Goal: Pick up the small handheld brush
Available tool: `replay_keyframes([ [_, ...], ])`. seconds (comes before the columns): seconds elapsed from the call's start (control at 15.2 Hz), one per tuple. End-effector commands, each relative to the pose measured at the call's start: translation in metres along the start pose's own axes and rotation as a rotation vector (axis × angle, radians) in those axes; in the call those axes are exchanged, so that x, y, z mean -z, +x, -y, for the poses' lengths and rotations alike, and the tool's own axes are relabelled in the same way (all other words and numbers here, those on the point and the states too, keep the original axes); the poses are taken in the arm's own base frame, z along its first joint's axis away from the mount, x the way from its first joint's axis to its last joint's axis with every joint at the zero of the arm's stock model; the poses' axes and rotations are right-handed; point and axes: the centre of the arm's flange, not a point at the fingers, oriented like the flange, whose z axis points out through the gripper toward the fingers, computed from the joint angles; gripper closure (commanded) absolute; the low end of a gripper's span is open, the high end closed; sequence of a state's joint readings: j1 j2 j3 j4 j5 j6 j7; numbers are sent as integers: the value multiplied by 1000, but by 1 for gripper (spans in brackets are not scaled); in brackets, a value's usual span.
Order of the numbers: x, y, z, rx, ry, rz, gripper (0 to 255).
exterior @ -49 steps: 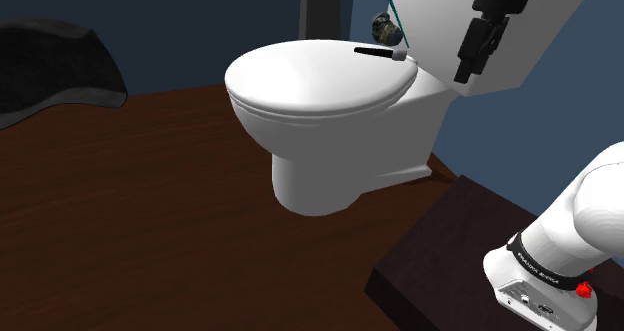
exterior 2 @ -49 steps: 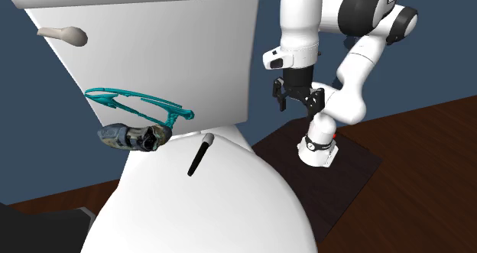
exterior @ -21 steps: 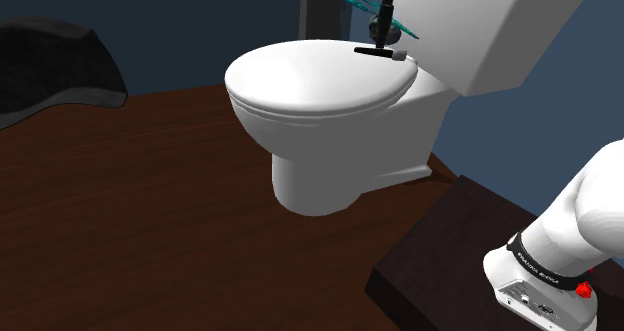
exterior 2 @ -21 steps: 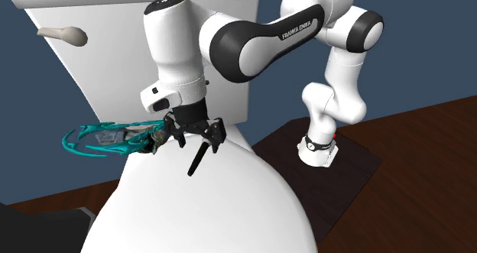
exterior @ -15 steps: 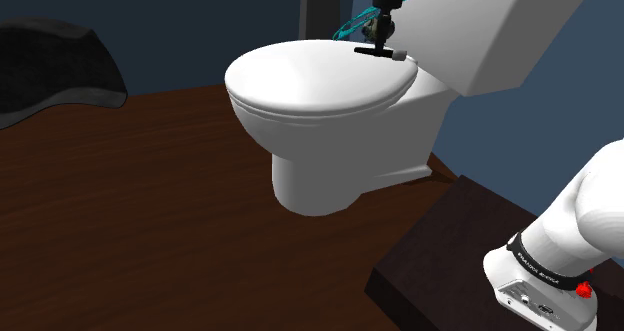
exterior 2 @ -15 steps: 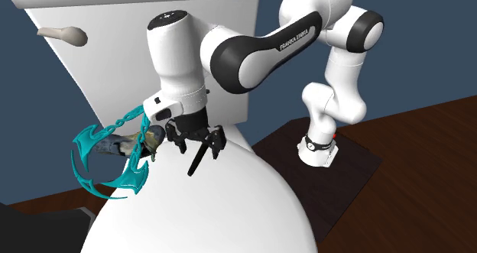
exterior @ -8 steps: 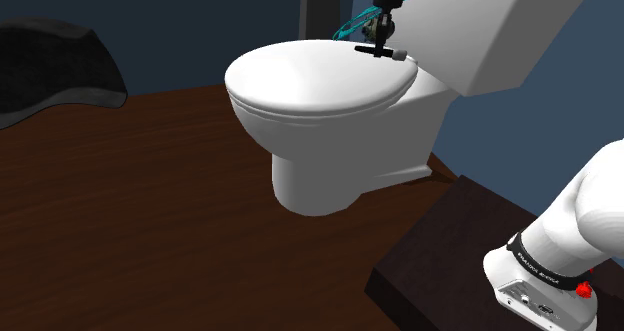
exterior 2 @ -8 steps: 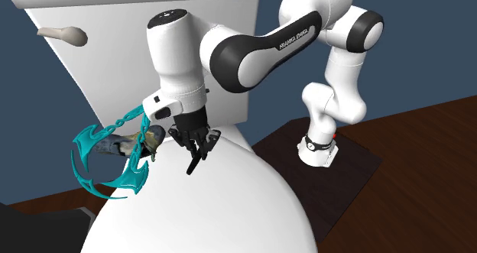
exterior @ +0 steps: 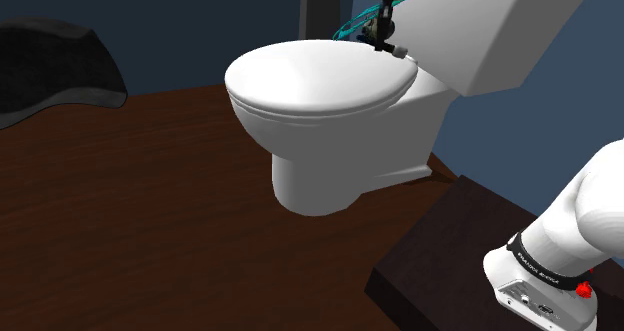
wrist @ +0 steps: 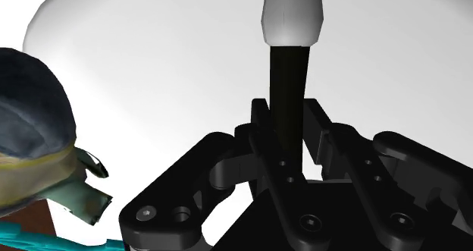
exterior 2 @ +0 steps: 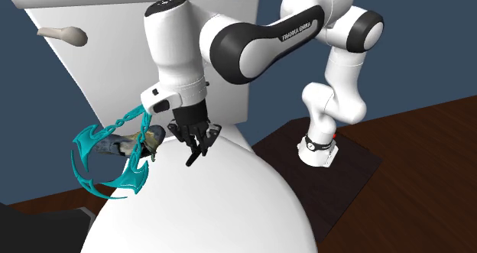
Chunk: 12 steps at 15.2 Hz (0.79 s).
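The small brush (exterior 2: 194, 157) is a thin black stick with a pale grey end (wrist: 293, 14). My black gripper (exterior 2: 200, 142) is shut on its handle, and the two fingers (wrist: 260, 126) clasp the black shaft (wrist: 288, 98) from both sides. The brush hangs tilted at the back of the white toilet lid (exterior 2: 222, 205), close to the cistern, with its lower end near the lid's surface. In the shoulder view the gripper (exterior: 383, 39) holds the brush's black shaft at the lid's (exterior: 310, 79) far edge.
A teal openwork object (exterior 2: 107, 163) and a mottled grey-green thing (exterior 2: 150, 139) sit beside the gripper at the lid's rear. The cistern carries a flush lever (exterior 2: 65, 35). A dark curved object (exterior: 50, 64) lies on the brown floor, and the stand (exterior: 450, 269) sits at the lower right.
The open fingers closed on the brush handle. The hand then rose a little, and the brush came up off its flat lie and now tilts in the grip.
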State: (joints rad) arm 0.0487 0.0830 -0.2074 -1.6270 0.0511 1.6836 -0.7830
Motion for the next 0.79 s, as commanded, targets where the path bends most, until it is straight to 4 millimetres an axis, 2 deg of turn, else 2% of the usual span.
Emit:
replay_keyframes([
  [0.0,11,0,0,0,0,1,255],
  [0.59,58,1,2,0,0,1,255],
  [0.73,59,1,2,0,0,1,255],
])
